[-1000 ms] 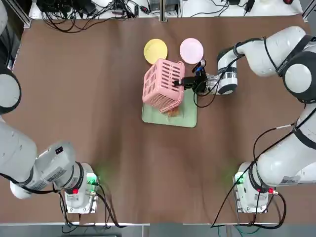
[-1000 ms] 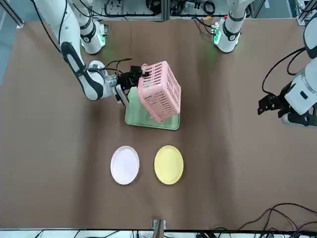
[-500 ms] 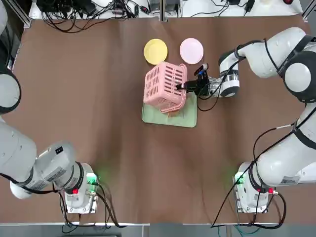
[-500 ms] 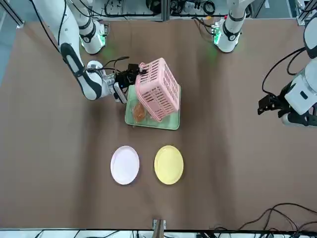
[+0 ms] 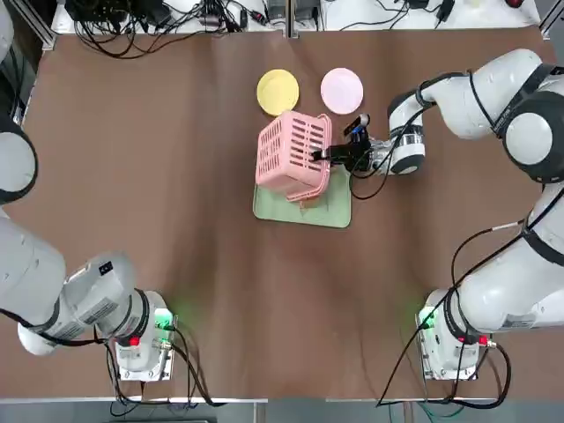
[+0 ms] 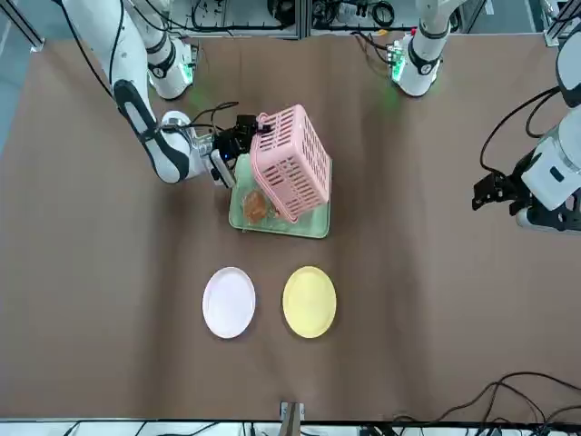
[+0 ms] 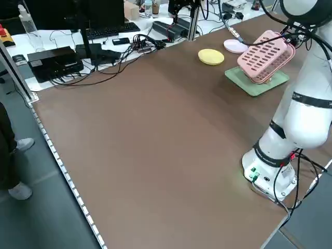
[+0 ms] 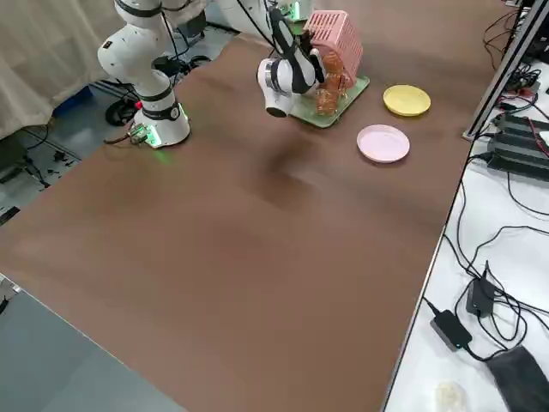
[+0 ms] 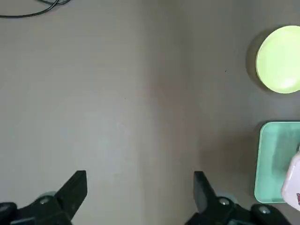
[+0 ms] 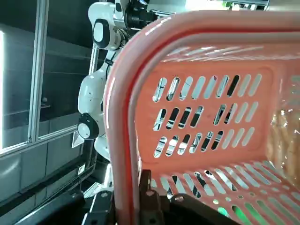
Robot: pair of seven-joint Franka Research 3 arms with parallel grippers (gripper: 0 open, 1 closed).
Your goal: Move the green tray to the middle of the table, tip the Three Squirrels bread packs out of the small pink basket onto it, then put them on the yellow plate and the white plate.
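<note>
The small pink basket hangs tipped on its side over the green tray in the middle of the table. My right gripper is shut on the basket's thick rim. Three Squirrels bread packs lie on the tray under the basket's mouth, and more orange-brown bread shows behind the slats. Just beyond the tray are the yellow plate and the white plate, both bare. My left gripper hovers open, well off to the left of the tray.
Cables and equipment line the table's far edge. The arm bases stand at the near edge. Bare brown tabletop stretches left of the tray. A person's legs show beside the table.
The right gripper has tipped the basket further over the tray, and bread packs have slid out onto the tray below its mouth. The left arm has not moved.
</note>
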